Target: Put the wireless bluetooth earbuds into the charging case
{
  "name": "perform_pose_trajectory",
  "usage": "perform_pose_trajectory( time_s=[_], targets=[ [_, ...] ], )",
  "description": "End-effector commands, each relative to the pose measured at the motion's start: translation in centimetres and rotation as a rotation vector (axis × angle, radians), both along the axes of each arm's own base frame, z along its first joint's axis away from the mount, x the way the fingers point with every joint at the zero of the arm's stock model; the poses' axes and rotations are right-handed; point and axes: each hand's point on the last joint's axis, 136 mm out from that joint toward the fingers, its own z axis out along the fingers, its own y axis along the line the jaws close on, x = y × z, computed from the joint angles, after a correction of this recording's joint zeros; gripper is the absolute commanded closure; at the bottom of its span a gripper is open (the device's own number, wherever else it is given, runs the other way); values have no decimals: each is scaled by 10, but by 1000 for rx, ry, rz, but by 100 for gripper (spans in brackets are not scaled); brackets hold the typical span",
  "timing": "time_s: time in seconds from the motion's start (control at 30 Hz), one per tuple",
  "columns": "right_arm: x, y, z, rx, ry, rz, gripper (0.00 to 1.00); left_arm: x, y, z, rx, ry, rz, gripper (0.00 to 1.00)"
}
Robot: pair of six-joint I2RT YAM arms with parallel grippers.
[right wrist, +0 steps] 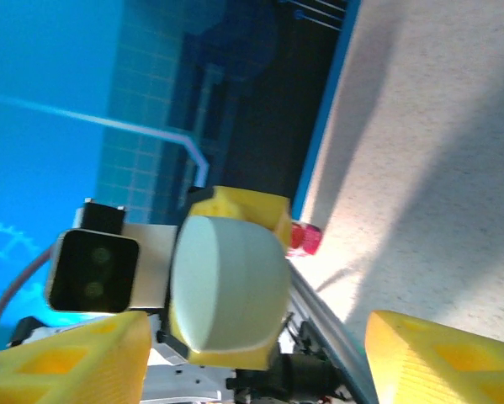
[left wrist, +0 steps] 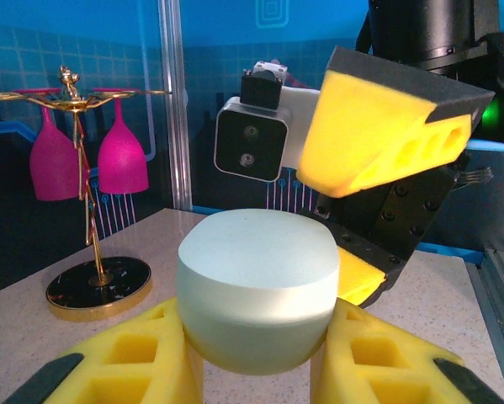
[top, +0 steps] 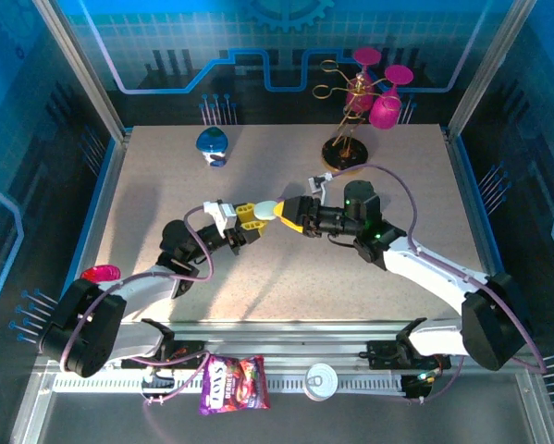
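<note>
Over the middle of the table (top: 156, 194), the left gripper (top: 255, 216) clamps a pale charging case (top: 268, 209) while the right gripper (top: 288, 215) faces it, fingers spread apart

Pale case (left wrist: 256, 286) showing smooth matt plastic. Yellow fingers (left wrist: 142, 353) of left gripper (top: 256, 216) looking like matt, faintly grainy plastic. Speckled tabletop (top: 166, 185) reading as matt. Gold rack (left wrist: 90, 210) gleaming like polished metal; pink glasses (left wrist: 121, 160) shining glossy. Purple bag (top: 234, 384) glinting like crinkled foil.

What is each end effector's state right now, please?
Left end effector: closed on the pale charging case.
Right end effector: open, holding nothing.
</note>
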Motion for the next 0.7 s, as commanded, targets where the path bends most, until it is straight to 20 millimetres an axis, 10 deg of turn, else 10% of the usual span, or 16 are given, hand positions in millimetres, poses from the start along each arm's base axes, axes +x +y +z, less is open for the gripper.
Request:
perform_pose_trajectory(
  time_s=[0.0,0.4,0.67],
  targets=[
    [-4,9,19,116,5,35,38,-6,-5,20,-28,-59,-39,75],
    [-1,14,11,112,21,15,78,-9,-4,14,-9,-47,-31,74],
    [14,-15,-14,-29,-35,-102,79,-9,0,-12,82,15,3,24]
  ],
)
